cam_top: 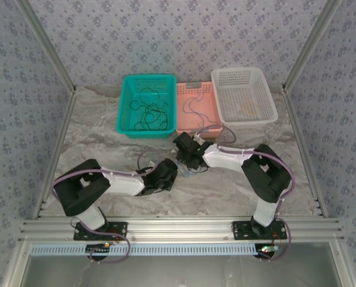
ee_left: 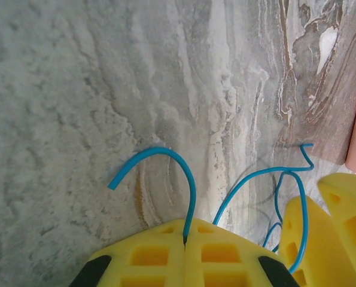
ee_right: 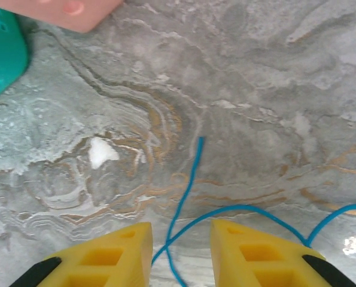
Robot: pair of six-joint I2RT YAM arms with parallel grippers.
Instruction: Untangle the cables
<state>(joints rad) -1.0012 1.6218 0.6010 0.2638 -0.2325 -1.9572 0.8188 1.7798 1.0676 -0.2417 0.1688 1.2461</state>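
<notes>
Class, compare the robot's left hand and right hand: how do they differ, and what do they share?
The left hand is shut; the right hand is open. The left hand pinches a blue cable; the right hand grips nothing, blue cable merely running between its fingers. Both have yellow fingers.

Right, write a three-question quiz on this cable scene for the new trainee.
1. True or false: the left gripper is shut on a blue cable.
2. Which basket holds the black cables? A teal basket; B pink basket; C white basket.
3. Fill in: the right gripper has its jaws ____, with blue cable running between them.
Key: 1 true; 2 A; 3 open.
</notes>
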